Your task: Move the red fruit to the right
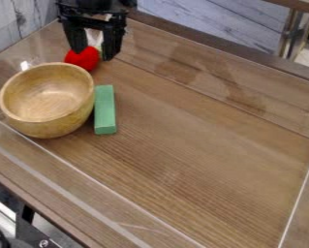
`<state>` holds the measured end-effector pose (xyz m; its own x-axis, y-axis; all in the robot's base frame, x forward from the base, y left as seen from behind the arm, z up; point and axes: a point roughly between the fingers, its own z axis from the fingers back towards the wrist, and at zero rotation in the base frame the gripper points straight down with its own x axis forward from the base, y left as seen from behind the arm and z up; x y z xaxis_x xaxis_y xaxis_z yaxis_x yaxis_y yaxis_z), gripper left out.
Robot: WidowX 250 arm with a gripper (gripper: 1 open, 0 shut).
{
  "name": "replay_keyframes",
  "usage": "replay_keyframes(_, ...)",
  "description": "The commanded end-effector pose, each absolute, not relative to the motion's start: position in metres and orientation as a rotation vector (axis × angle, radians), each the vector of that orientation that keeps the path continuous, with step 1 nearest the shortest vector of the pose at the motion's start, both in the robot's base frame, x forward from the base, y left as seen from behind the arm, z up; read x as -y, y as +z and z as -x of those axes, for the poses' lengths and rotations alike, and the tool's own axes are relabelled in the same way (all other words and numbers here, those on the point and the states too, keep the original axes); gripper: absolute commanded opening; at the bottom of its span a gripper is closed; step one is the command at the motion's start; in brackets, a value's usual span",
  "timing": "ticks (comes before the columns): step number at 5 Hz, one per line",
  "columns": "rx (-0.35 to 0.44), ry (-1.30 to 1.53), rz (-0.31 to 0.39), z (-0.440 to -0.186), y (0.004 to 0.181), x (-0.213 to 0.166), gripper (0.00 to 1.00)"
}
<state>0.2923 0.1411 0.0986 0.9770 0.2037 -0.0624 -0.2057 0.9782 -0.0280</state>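
The red fruit (80, 58) lies on the wooden table at the far left, just behind the wooden bowl. My gripper (92, 43) hangs right above it, pointing down, with its black fingers (114, 43) spread open on either side of the fruit. Nothing is held between them. The upper part of the fruit is hidden by the fingers.
A round wooden bowl (46, 99) sits at the left, with a green rectangular block (105, 108) lying beside it on its right. A clear low wall (157, 208) borders the table. Bare wood stretches across the middle and right (222, 126).
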Motion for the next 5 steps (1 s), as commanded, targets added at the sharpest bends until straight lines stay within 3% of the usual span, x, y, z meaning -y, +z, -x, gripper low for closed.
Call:
replay_keyframes(1,0.010,0.226,0.010,-0.302,0.109,-0.159,1.00)
replay_keyframes(3,0.007,0.200,0.015,-0.315,0.114,-0.188,1.00)
replay_keyframes(5,-0.022,0.175,0.013,-0.335,0.095,-0.217,1.00)
